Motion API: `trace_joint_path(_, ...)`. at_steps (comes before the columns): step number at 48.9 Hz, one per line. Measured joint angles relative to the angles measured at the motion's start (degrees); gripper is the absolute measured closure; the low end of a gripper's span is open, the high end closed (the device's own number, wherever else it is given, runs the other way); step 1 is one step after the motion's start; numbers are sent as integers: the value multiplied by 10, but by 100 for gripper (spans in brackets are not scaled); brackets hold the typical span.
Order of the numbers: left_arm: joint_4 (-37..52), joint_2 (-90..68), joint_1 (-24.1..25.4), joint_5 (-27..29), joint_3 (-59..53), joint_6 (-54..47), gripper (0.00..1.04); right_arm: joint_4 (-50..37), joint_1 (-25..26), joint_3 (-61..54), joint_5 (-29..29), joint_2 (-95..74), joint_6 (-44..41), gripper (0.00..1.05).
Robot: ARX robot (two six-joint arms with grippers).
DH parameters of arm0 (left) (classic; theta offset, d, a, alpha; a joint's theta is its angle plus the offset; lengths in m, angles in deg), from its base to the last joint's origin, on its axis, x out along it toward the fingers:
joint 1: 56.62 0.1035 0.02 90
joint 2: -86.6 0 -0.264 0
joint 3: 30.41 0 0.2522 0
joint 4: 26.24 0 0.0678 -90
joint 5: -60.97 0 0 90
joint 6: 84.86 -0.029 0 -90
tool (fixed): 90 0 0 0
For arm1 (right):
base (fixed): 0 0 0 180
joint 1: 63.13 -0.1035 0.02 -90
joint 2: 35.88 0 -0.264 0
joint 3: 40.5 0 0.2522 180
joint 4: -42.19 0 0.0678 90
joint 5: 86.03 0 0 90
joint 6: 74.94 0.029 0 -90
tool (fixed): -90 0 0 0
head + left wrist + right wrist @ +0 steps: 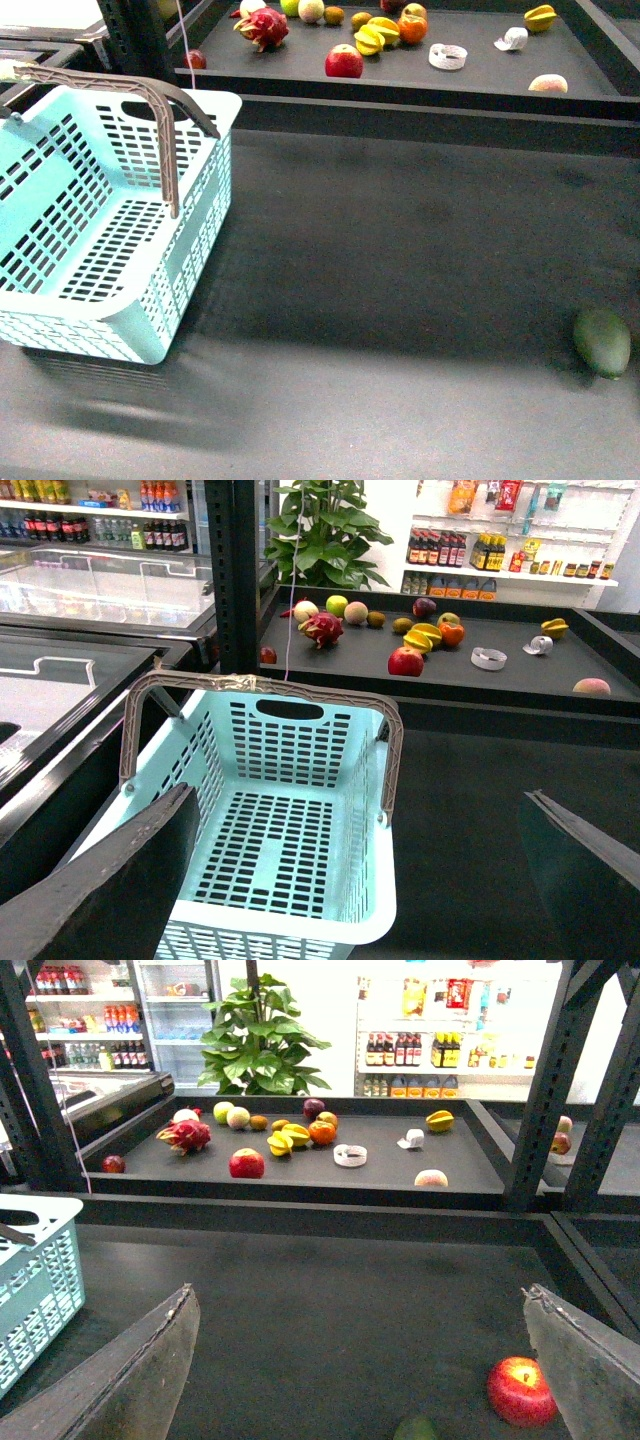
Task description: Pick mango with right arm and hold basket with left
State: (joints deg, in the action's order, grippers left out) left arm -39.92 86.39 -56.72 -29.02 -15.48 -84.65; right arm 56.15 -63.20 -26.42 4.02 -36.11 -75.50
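Front view has the basket (110, 230) sitting at about 9 o'clock on the dark table (400, 300). It has nothing in it, and one grey-brown handle (150, 100) is standing up. Neither arm shows up in this one. Way over at 4 o'clock there's a dark green fruit (602, 342), well apart from the basket.

Up at 12 o'clock is the back shelf (480, 75) with a red apple (344, 62), a dragon fruit (264, 27), a clump of yellow fruit (375, 36) next to an orange one (413, 28), and a white tape roll (447, 56) around 1 o'clock. Honestly can't tell whether any of that yellow stuff is the mango.

Left wrist cam: the left gripper (357, 792) hangs above the near end of the basket, jaws spread wide with nothing between them and not touching the handle.

Right wrist cam: the right gripper (360, 1290) is spread wide too, gripping nothing, over the table, with the dark green fruit low in view between the fingers. A second red apple (520, 1390) lies near one finger (590, 1360), apart from it.
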Motion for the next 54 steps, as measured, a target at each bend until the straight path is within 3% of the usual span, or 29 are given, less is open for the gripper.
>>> trace_joint_path(54,0,0,0,0,0,0,6,0,0,0,0,0,0,8)
